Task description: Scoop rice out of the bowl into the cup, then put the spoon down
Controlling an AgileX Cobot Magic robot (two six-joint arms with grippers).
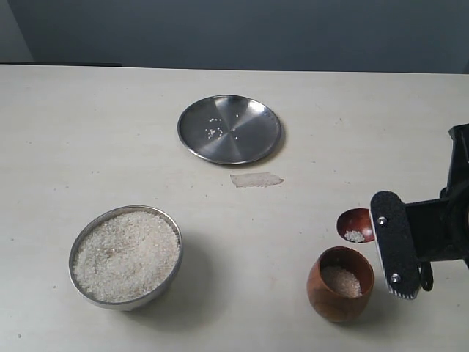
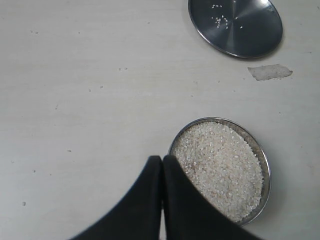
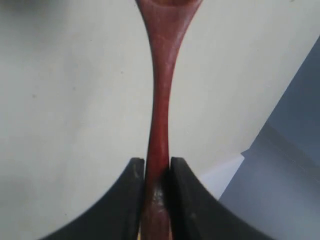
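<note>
The steel bowl stands at the front left, filled with a heap of rice. At the front right is the brown wooden cup, with some rice inside. My right gripper hangs just right of the cup, shut on the handle of the wooden spoon. The spoon's oval bowl hovers just behind the cup's rim and carries a few grains. In the left wrist view, my left gripper is shut and empty, above the table beside the bowl's rim.
A flat steel plate with a few stray grains lies at the back centre. A pale scrap of tape is stuck to the table just in front of it. The table's far edge meets a dark wall.
</note>
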